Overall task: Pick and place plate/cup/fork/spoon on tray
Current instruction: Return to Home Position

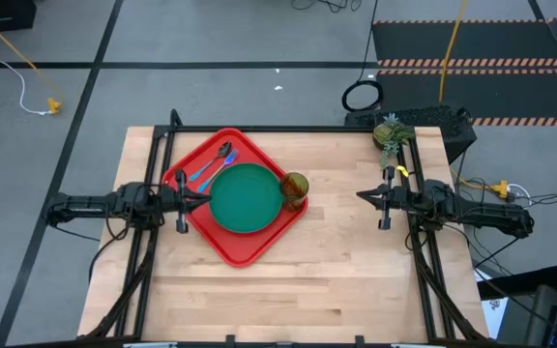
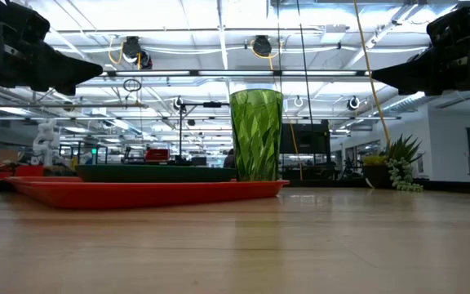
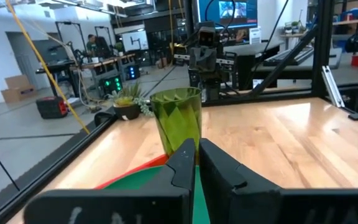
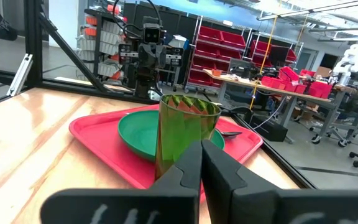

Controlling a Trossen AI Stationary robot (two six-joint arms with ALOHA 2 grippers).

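- Left gripper (image 1: 204, 199): fingers pressed together, nothing between them, poised above the tray's left edge beside the plate, touching nothing.
- Right gripper (image 1: 361, 195): fingers likewise closed on nothing, hanging over bare table, well apart from the tray.
- Both arms stretched level from the table's sides, pointing inward at each other across the tray.
- Red tray (image 1: 222, 246) lying cornerwise on the wooden table (image 1: 337, 280), left of centre.
- Dark-green plate (image 1: 246, 198) flat in the tray's middle.
- Cup (image 1: 294, 186) upright at the tray's right corner, just beside the plate.
- Fork (image 1: 214, 171) and spoon (image 1: 219, 156) side by side on the tray behind the plate.
- Small potted plant (image 1: 388, 133) at the table's far right corner.
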